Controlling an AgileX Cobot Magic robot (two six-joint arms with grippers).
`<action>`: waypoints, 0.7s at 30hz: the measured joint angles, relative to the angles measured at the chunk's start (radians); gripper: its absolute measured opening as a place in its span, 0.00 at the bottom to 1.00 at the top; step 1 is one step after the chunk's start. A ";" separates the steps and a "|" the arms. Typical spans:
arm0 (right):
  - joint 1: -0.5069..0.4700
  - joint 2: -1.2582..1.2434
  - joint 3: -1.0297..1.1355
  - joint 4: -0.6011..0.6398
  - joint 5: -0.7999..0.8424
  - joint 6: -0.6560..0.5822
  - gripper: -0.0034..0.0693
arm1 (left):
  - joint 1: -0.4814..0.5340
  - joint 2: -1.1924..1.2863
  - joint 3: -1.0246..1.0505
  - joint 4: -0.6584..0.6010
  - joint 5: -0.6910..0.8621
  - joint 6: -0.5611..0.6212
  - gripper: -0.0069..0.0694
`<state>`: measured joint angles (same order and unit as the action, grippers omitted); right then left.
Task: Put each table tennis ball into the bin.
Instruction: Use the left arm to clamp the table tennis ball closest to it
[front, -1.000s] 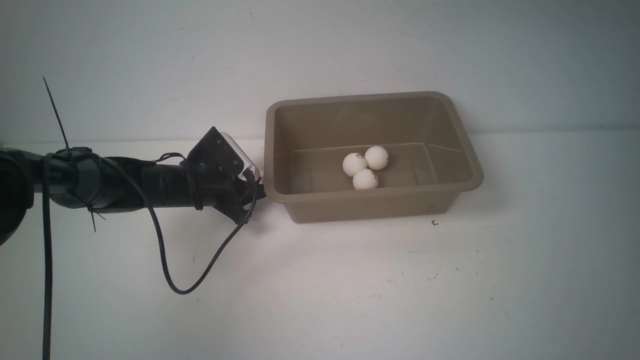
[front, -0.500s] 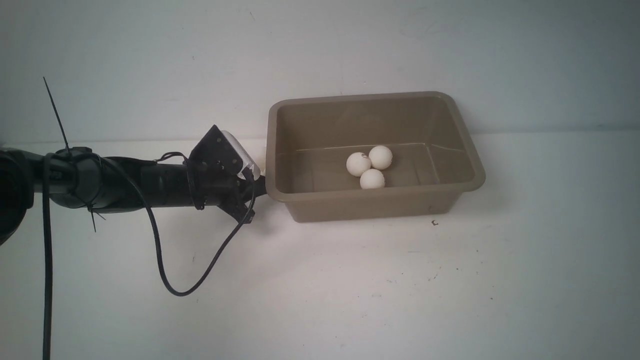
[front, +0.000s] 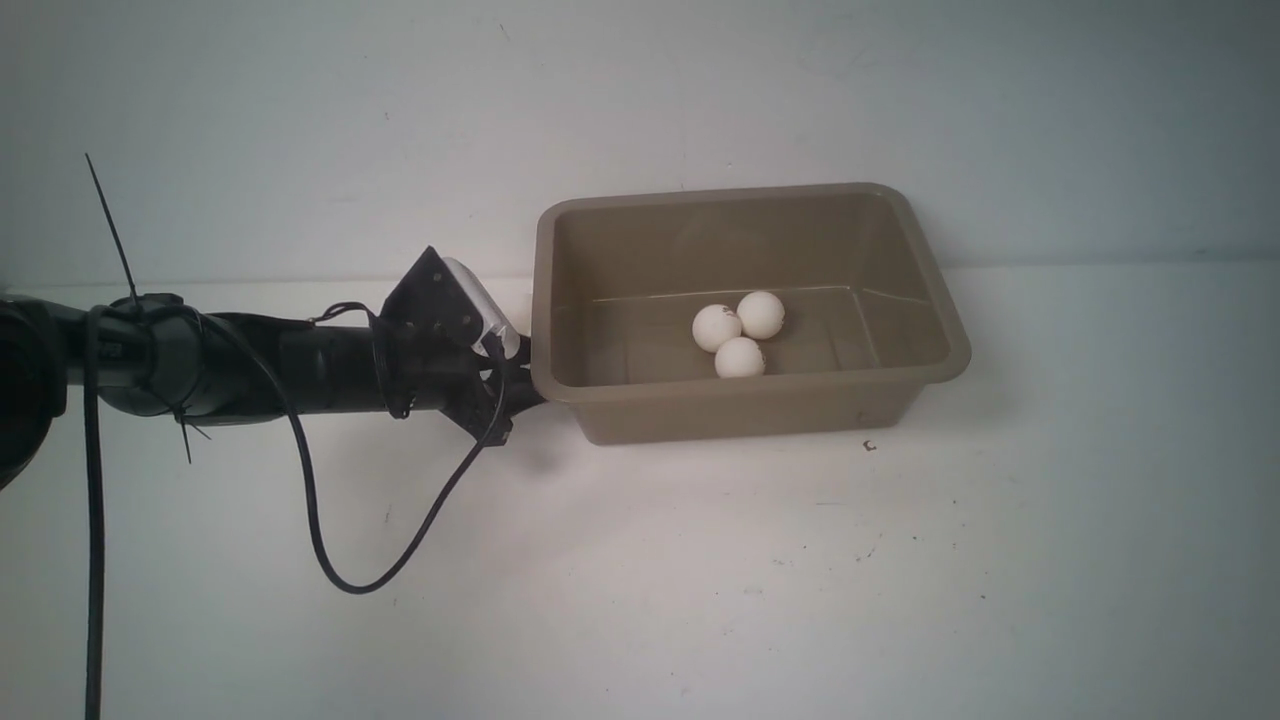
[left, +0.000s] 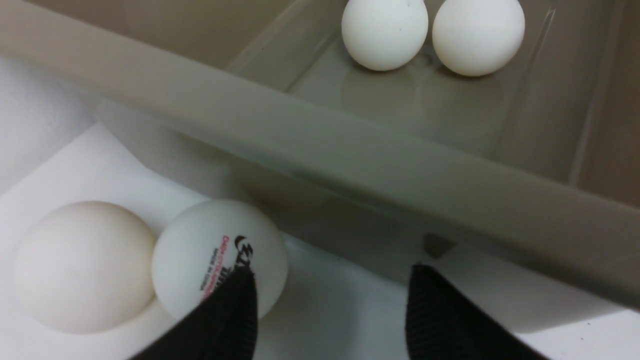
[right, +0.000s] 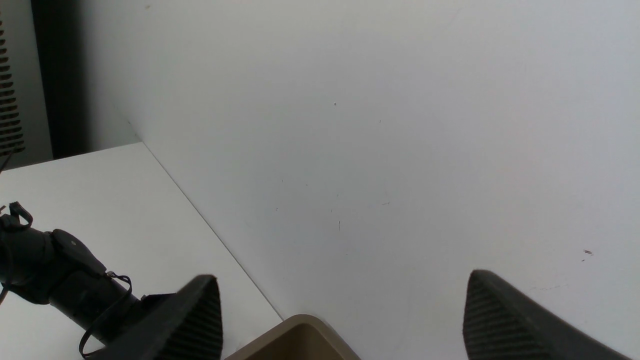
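The taupe bin (front: 750, 395) stands against the back wall with three table tennis balls (front: 740, 357) clustered on its floor. My left arm reaches in from the left to the bin's left wall, and in the front view the bin's rim hides the fingertips. In the left wrist view two more balls, a plain one (left: 85, 267) and a logo one (left: 220, 250), lie touching on the table just outside the bin's rim (left: 350, 155). The left gripper (left: 332, 272) is open and holds nothing; one finger (left: 230, 315) overlaps the logo ball. My right gripper (right: 342, 277) is open and empty, raised above the bin's corner (right: 300, 340).
The white wall runs right behind the bin. A black cable (front: 330, 540) loops down from the left wrist onto the table. The left arm (right: 60, 280) also shows low in the right wrist view. A small dark speck (front: 869, 446) lies in front of the bin.
The bin has slid slightly to the right, and the three balls inside shifted with it. The left wrist has edged closer to the bin's left wall.
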<state>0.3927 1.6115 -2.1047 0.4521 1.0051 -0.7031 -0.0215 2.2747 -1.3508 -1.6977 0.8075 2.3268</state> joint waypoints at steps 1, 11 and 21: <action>0.000 0.005 0.000 0.001 0.000 0.000 0.86 | 0.000 0.000 0.000 0.000 0.000 0.000 0.61; 0.000 0.022 0.000 0.006 -0.014 0.000 0.86 | 0.000 -0.035 0.000 0.002 -0.060 0.000 0.63; 0.000 0.022 0.000 0.011 -0.015 -0.001 0.86 | -0.008 -0.098 -0.034 0.000 -0.161 0.000 0.63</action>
<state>0.3927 1.6338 -2.1047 0.4629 0.9900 -0.7041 -0.0299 2.1765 -1.3852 -1.6979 0.6466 2.3265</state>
